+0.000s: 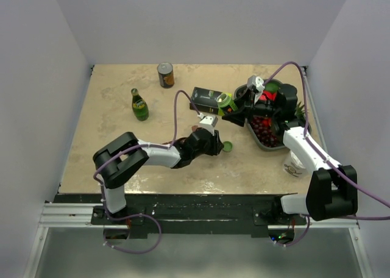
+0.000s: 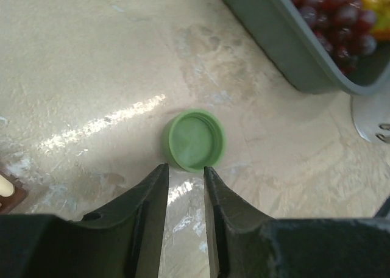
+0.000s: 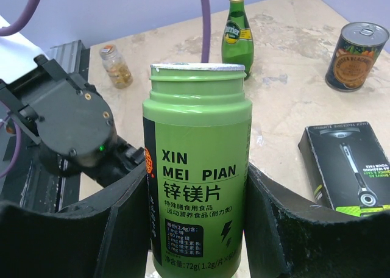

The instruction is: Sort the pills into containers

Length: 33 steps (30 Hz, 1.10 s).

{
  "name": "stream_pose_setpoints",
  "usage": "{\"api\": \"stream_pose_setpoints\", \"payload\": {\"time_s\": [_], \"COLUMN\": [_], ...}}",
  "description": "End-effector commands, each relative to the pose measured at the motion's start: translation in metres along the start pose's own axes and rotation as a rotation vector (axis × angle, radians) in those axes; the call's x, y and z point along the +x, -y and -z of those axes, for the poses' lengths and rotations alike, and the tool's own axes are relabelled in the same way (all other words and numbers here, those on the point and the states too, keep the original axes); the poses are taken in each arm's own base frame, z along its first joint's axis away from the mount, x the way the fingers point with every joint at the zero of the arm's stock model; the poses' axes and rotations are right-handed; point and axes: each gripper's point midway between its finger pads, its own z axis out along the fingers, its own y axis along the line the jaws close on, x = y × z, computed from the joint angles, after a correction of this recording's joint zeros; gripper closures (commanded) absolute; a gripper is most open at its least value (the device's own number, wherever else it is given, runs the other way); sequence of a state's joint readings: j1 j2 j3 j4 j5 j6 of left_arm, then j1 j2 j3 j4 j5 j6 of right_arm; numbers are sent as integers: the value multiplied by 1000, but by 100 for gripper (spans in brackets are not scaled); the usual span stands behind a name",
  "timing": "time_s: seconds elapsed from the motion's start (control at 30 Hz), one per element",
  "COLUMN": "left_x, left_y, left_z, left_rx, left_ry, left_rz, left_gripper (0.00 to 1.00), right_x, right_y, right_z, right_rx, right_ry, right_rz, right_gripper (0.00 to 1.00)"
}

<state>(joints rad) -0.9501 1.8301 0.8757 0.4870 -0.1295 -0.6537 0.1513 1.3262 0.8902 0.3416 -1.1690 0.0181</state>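
My right gripper is shut on an upright green pill bottle labelled XIN MEI PIAN, whose cap is off; the top view shows the bottle held above the table near the black box. The green cap lies open side up on the table just beyond the tips of my left gripper, which is part open with nothing between its fingers. In the top view the cap sits right of the left gripper. A maroon corner, likely the containers, shows at the left edge. No pills show.
A grey tray of grapes lies to the right, with a white utensil beside it. A black box, a green glass bottle and a can stand further back. A white cup is near the right arm.
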Motion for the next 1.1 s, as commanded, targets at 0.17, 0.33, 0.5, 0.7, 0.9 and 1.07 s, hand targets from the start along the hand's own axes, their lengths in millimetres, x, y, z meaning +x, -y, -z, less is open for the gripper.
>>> {"api": "stream_pose_setpoints", "payload": {"time_s": [0.17, 0.33, 0.5, 0.7, 0.9, 1.07], "left_x": [-4, 4, 10, 11, 11, 11], "left_y": [-28, -34, -32, -40, -42, -30], "left_z": [-26, -36, -37, -27, -18, -21], "left_rx": [-303, -392, -398, -449, -438, -351], "left_ry": [9, -40, -63, -84, -83, -81], "left_rz": [107, 81, 37, -78, -165, -199], "left_gripper": [64, 64, 64, 64, 64, 63], "right_x": [-28, -28, -27, -28, -27, -27], "right_y": [-1, -1, -1, -1, 1, 0], "right_z": [4, 4, 5, 5, 6, 5], "right_rx": [8, 8, 10, 11, 15, 15], "right_ry": [39, 40, 40, 42, 42, 44], "right_rz": [95, 94, 91, 90, 88, 87], "right_gripper": [98, 98, 98, 98, 98, 98]}}
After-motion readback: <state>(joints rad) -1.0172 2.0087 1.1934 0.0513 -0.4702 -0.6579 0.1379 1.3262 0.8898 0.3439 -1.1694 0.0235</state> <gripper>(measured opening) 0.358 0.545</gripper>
